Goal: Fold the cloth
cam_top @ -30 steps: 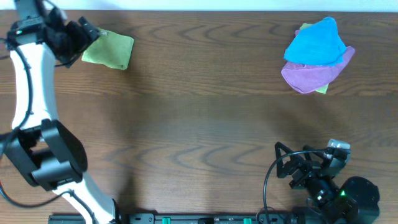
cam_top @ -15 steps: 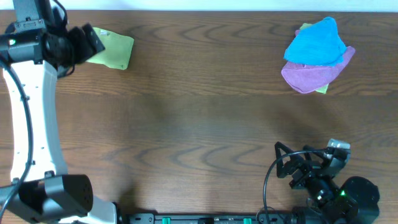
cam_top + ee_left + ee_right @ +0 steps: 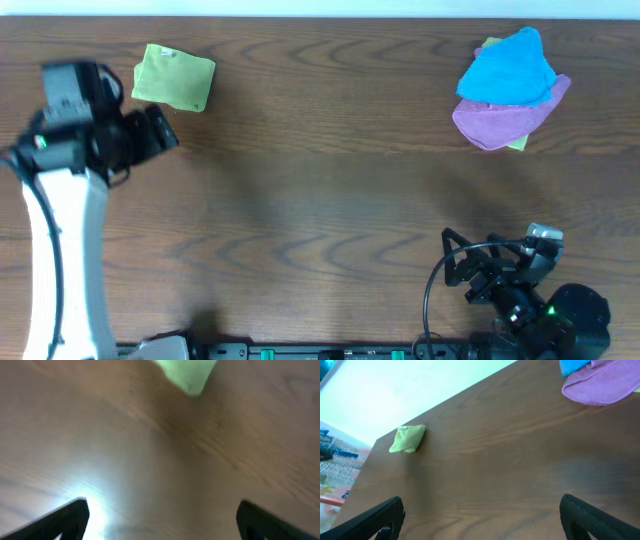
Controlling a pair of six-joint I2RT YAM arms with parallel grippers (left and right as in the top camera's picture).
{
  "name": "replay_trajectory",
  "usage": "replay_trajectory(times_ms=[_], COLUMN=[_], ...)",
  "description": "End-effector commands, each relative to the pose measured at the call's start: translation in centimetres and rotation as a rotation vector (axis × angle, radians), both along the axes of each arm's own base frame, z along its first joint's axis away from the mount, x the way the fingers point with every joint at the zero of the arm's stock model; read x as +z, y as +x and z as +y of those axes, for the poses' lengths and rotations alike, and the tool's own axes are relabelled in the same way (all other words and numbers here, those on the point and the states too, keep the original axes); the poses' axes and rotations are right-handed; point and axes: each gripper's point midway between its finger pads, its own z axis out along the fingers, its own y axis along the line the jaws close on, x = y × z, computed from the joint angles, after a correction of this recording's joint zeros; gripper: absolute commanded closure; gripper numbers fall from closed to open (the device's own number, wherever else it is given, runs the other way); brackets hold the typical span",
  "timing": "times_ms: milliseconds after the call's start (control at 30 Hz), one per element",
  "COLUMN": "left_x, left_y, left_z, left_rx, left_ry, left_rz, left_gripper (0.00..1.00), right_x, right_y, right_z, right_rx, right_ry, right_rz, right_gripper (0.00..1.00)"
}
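Observation:
The cloth (image 3: 173, 77), lime-green, lies folded into a small rectangle at the far left of the table, a small pale tag on its top. It also shows in the left wrist view (image 3: 187, 372) and in the right wrist view (image 3: 408, 438). My left gripper (image 3: 160, 135) is open and empty, apart from the cloth and a little nearer the front of the table; its view (image 3: 162, 520) is blurred. My right gripper (image 3: 465, 268) is open and empty, well above the table at the front right (image 3: 482, 520).
A bright blue cloth (image 3: 507, 68) lies heaped on a purple cloth (image 3: 505, 119) at the far right, with a bit of green cloth (image 3: 517, 144) under them. The pile shows in the right wrist view (image 3: 602, 382). The table's back edge (image 3: 320, 17) runs just behind both.
My left gripper has drawn back from the green cloth toward the front of the table, leaving the cloth folded and fully in view. The right arm has not moved.

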Motion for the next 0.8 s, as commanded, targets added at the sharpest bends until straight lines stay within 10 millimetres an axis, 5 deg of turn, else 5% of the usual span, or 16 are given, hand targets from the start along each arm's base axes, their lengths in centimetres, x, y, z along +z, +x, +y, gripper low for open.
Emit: replay_trajectory(times_ms=[0, 333, 767], left_x=[-0.7, -4.0, -9.3], left_y=[-1.6, -6.9, -12.5], left_z=[-1.4, -2.1, -3.1], left_rx=[-0.044, -0.044, -0.230], left_ry=[-0.008, 0.085, 0.300], left_rz=[-0.088, -0.364, -0.405], left_gripper=[0.05, 0.05, 0.05], right_x=[-0.2, -0.1, -0.2], right_y=[0.0, 0.0, 0.0], right_z=[-0.2, -0.2, -0.2], right_rx=[-0.017, -0.017, -0.017], right_ry=[0.011, 0.011, 0.011], right_rz=[0.005, 0.005, 0.005], right_gripper=[0.01, 0.01, 0.01])
